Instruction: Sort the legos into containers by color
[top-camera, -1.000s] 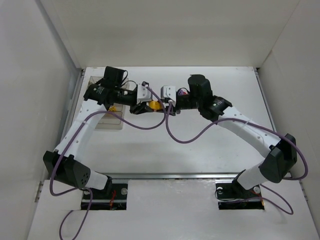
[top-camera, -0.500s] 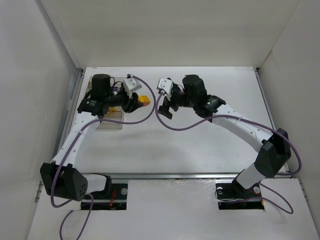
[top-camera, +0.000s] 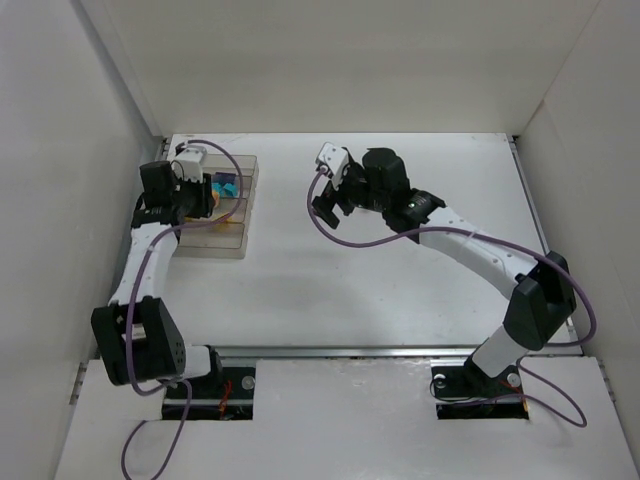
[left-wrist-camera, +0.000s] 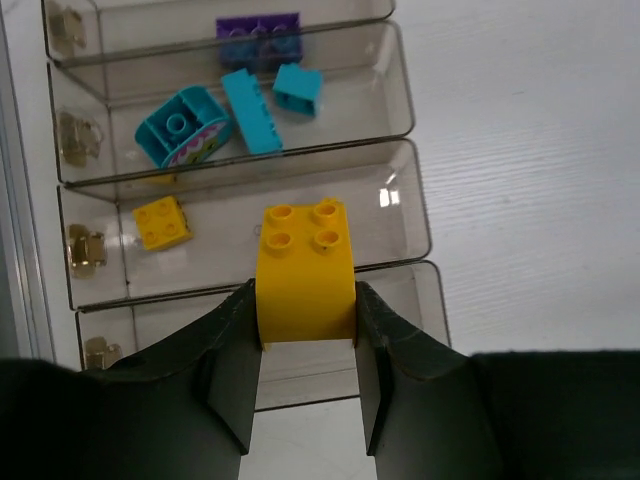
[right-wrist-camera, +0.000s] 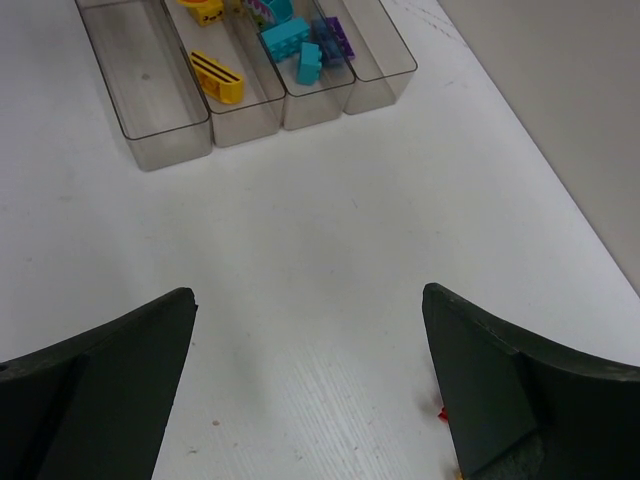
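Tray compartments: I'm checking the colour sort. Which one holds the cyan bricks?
The second compartment, holding three cyan pieces. It lies between the end one with the purple brick and the one with the small yellow brick.

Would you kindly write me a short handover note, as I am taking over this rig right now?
Left gripper: shut on a yellow brick, held above the tray.
Right gripper: open, empty, over the table.
Tray: purple brick in one end compartment, cyan bricks next, a small yellow brick in the third; the other end compartment looks empty.
Done: purple, cyan and some yellow sorted.
Left: release the held brick into the yellow compartment; a red piece lies on the table near the right gripper, probably for the empty compartment.
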